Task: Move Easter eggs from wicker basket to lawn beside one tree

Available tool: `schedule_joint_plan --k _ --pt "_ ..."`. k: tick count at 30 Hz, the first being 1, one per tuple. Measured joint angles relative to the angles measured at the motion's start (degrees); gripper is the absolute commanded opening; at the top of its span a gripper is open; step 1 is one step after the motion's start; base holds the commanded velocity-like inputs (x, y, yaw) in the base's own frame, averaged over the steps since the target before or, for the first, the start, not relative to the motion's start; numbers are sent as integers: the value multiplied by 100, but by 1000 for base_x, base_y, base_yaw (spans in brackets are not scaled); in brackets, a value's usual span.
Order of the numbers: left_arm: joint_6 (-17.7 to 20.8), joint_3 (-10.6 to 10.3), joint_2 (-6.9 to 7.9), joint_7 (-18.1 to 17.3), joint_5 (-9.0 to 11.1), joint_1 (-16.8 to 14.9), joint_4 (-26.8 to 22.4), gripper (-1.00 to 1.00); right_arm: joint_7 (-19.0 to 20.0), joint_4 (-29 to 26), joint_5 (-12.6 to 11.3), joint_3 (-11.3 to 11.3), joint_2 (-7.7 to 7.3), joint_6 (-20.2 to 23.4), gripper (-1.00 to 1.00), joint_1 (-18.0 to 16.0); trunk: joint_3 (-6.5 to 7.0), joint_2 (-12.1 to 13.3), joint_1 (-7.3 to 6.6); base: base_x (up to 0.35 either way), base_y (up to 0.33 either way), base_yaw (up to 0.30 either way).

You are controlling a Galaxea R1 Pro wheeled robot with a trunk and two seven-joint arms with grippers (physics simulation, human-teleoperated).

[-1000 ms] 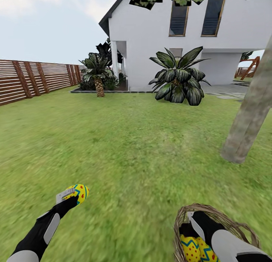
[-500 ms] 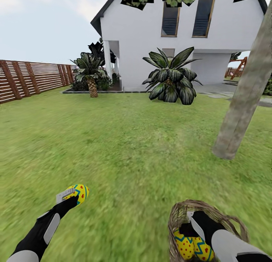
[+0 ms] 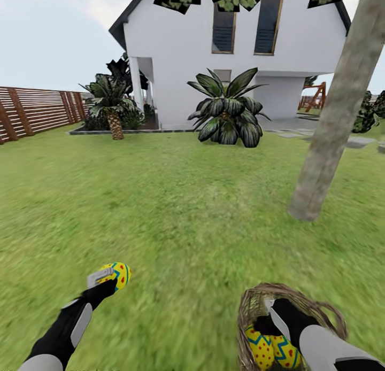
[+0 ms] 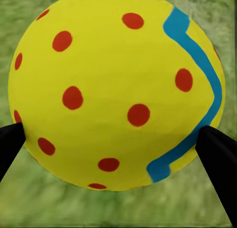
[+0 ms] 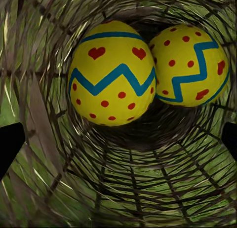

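Left end effector (image 3: 109, 277): closed on one Easter egg (image 3: 117, 275), held above the lawn (image 3: 176, 210) at the near left; in the left wrist view its two dark fingertips (image 4: 217, 151) pressed against opposite sides of the yellow egg, red dots and a blue zigzag facing the camera.
Right end effector (image 3: 270, 320): reached down into the wicker basket (image 3: 251, 307) at the near right; in the right wrist view its fingertips (image 5: 10, 141) stood wide apart at either edge, spread open.
Eggs in basket: two eggs lay side by side, touching, at the bottom of the basket; the egg with red hearts (image 5: 112, 72) carried a blue zigzag and red dots, the second egg (image 5: 190, 65) a blue zigzag and red marks.
Basket: brown open weave, carried above the grass by the right end effector, grass visible through its walls.
Tree (image 3: 334, 114): grey-brown leaning trunk rooted in the lawn at the far right, well apart from the basket; leaves hung along the top of the head view.
Background: white house (image 3: 182, 66) beyond the lawn, a broad-leaved plant (image 3: 227, 114) before it, a small palm (image 3: 109, 101) further left, a brown slatted fence (image 3: 37, 109) at the far left.
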Motion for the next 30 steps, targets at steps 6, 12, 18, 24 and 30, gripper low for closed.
schedule_joint_plan --k 6,12,18,24,30 --pt "-5 -1 -19 1 -45 -1 5 -100 0 0 0 -2 -19 11 100 -1 0 0 -2 -92 -1 -266" --pt "-6 2 -49 1 -46 1 -2 -100 0 -8 -8 -3 -45 9 100 0 0 0 -5 -6 86 -88" --pt "-8 2 -50 1 -50 1 0 -100 0 -10 -8 -3 -46 10 100 1 1 0 -5 251 250 -284" --pt "0 1 -49 -1 -49 3 6 -100 0 -7 -8 -2 -41 1 100 -1 5 0 -3 135 186 -50" --pt "2 2 -50 1 -50 3 6 -100 0 -8 -8 -3 -40 -1 100 0 5 0 0 -225 205 -92"
